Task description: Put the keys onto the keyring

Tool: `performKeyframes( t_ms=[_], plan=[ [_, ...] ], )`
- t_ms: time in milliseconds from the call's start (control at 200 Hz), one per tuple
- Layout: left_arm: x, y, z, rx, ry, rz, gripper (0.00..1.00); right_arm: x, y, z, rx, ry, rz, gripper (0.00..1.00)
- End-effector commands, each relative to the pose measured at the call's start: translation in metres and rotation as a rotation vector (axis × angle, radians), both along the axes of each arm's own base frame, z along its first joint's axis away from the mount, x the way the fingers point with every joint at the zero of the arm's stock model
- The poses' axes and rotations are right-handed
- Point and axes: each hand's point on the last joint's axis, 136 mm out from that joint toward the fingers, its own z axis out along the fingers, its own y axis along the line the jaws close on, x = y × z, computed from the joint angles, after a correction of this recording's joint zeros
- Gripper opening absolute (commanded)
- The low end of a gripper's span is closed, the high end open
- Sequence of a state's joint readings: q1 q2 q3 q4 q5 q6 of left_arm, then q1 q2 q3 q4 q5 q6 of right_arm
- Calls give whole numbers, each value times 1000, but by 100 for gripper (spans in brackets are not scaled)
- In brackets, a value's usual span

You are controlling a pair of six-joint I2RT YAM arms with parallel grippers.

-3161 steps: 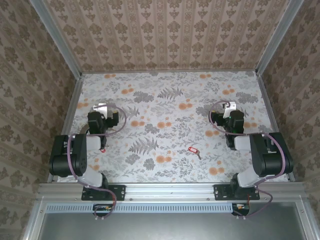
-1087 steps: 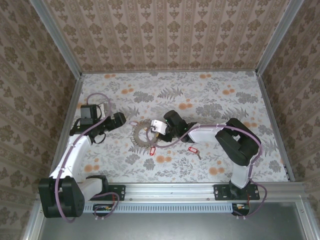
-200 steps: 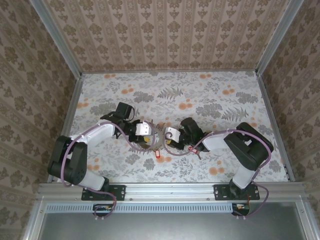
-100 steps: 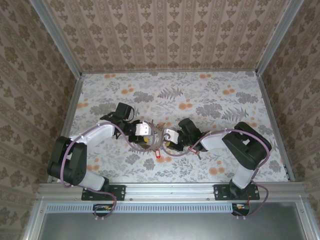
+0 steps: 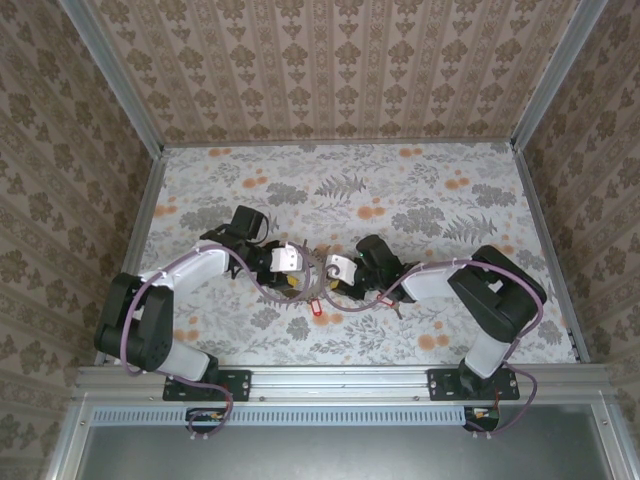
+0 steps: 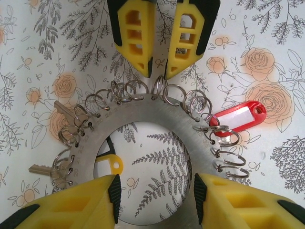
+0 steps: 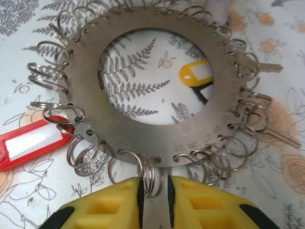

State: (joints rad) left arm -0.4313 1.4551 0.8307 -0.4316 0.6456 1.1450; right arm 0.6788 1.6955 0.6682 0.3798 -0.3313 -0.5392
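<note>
Bright, even, soft light from above; faint shadows only. Top view slightly hazy. Dull sheen on keyring [image 7: 83, 71]; near fingers [image 6: 62, 210] soft at 6 o'clock in wrist views.

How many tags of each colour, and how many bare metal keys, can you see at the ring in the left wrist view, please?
Red tags: 1
Yellow tags: 1
Black tags: 1
Keys: 2
Total: 5
</note>
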Motion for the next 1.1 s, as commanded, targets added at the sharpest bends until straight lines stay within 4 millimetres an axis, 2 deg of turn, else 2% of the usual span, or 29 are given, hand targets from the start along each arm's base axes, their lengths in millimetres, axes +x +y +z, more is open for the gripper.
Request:
performKeyframes(
  t_ms=[0,140,300,525,800,1095],
  plan=[
    [-8,-1,3,1,-6,-30,48,-1,-9,-3,-15,-1,-31,25],
    [-10,-3,1,4,1,-39,48,-11,-9,-2,-7,24,9,27],
    [-9,-3,1,3,-3,-38,48,-4,-9,4,8,1,-14,33],
    [-7,1,-2,28,-16,-27,48,0,-4,2,-21,-1,26,25],
    [-6,1,-3,28,-18,-24,48,0,2,-3,-29,18,55,24],
    [-6,2,-4,35,-17,-22,48,-4,0,-12,-41,54,51,28]
  ],
)
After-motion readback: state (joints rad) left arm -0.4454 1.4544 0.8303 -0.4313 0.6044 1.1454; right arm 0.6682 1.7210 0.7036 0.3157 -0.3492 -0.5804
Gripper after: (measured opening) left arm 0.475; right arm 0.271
